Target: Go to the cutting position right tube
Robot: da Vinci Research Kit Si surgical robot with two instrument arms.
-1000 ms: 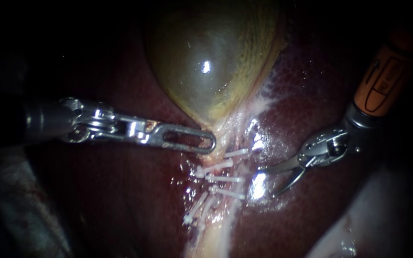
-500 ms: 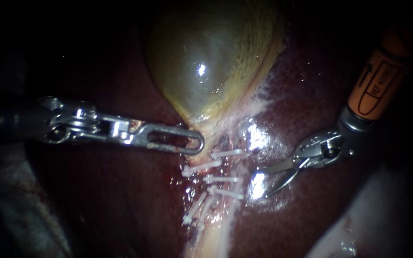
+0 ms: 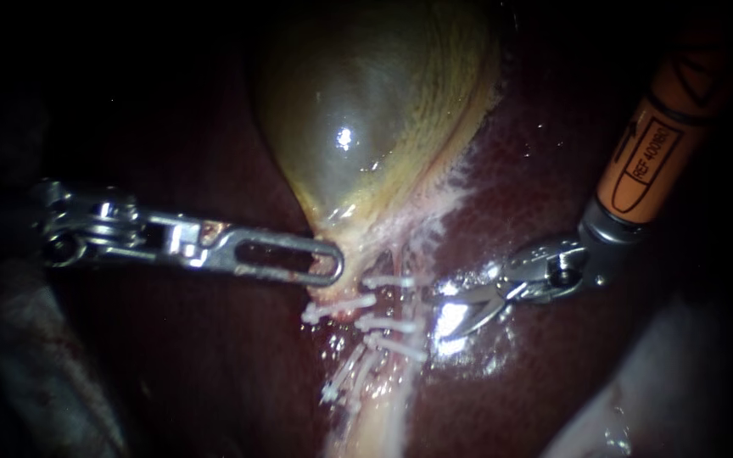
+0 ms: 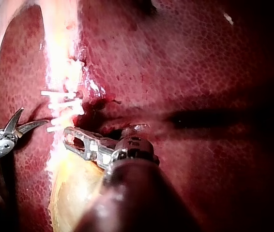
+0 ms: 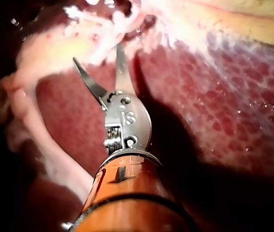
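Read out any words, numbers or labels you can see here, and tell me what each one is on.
Orange sleeve of the right instrument: a black printed label, which I do not read off.
Its metal head: small stamped marks, likewise not read off.
Left instrument: no text visible.
Clips, gallbladder, liver: no text.
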